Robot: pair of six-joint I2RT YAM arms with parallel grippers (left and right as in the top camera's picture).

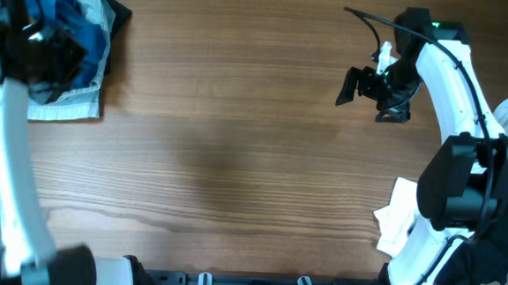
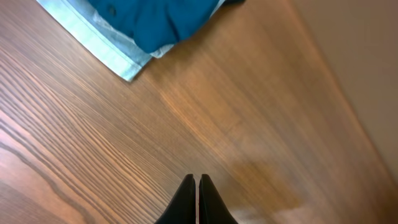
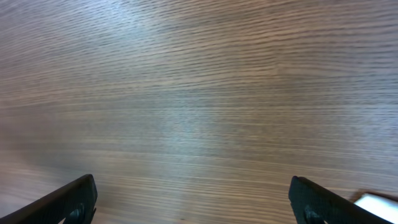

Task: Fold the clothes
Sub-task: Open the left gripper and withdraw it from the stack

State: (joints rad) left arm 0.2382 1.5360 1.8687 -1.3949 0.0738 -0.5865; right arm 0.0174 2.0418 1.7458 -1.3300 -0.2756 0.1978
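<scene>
left wrist shows my left tool (image 2: 198, 198) pinched closed, holding nothing, over the surface (image 2: 124, 143) near the clothes (image 2: 155, 22); my right tool (image 3: 193, 202) gapes wide, empty.

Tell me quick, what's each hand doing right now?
Left hand: closed, nothing in it.
Right hand: open, empty.

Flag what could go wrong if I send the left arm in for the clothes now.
1. The left gripper is shut on nothing above bare wood beside the clothes pile; going in like that would likely shove fabric, not grasp it.
2. The pile lies near the table edge, so a push might slide it off.
3. A white piece lies beside the right arm's base and could snag when that arm swings.
</scene>
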